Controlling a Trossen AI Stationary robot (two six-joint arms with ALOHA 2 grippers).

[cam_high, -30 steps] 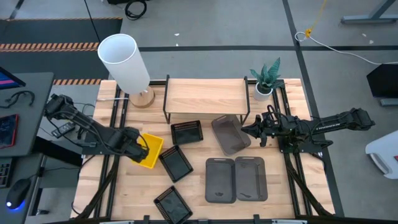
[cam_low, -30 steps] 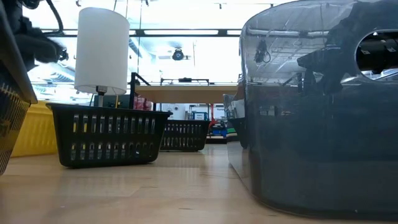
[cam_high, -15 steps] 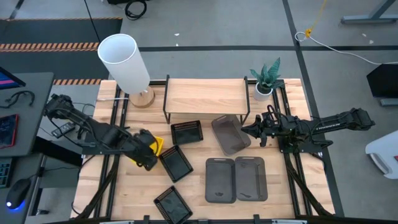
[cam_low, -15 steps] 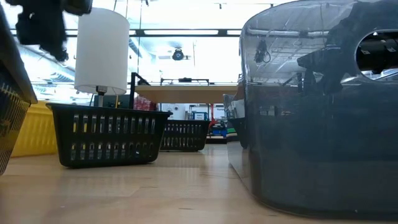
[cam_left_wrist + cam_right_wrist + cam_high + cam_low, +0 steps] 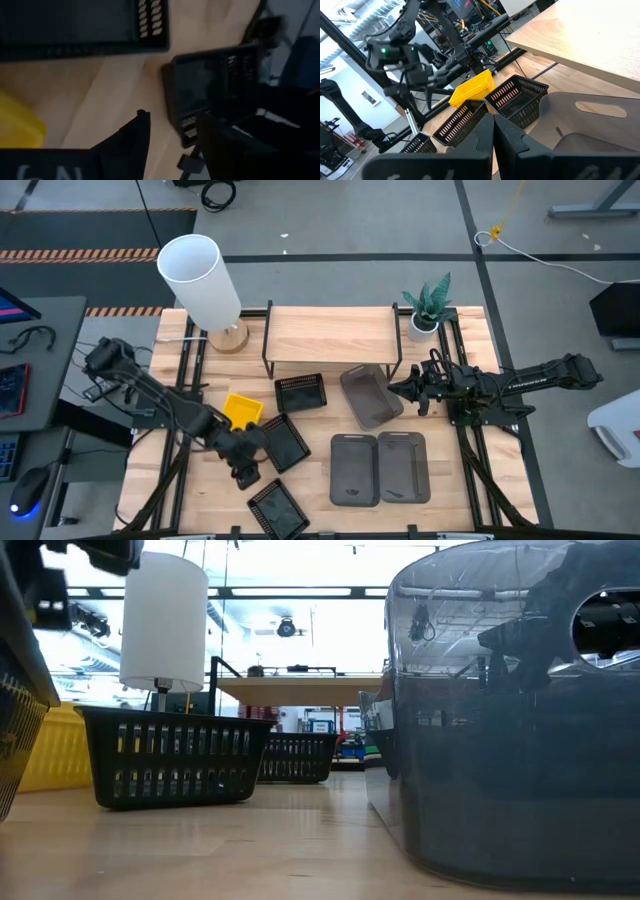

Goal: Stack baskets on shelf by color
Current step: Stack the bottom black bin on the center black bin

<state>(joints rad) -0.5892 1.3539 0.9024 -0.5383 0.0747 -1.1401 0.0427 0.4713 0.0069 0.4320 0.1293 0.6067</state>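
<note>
In the high view my left gripper (image 5: 245, 468) is open and hovers above the table between two black slotted baskets (image 5: 283, 442) (image 5: 277, 508). The left wrist view shows one black basket (image 5: 215, 85) just beyond its fingers. The yellow basket (image 5: 242, 411) sits flat on the table, and a third black basket (image 5: 300, 393) stands in front of the shelf (image 5: 330, 330). My right gripper (image 5: 400, 390) is shut beside a skewed grey basket (image 5: 368, 395). Two more grey baskets (image 5: 354, 468) (image 5: 403, 465) lie side by side. My right gripper (image 5: 492, 131) is shut at the right-hand edge of the skewed grey basket (image 5: 580, 115), coming level from the table's right. I cannot tell whether it touches the basket, because its own fingers hide the spot.
A white lamp (image 5: 200, 280) stands at the far left corner and a potted plant (image 5: 428, 305) by the shelf's right end. The shelf top is bare. In the low view a grey basket (image 5: 510, 720) fills the right half.
My left gripper has moved from the yellow basket toward the table's near edge and to the right, past a black basket. The yellow basket, partly covered before, is still partly covered by my left arm.
</note>
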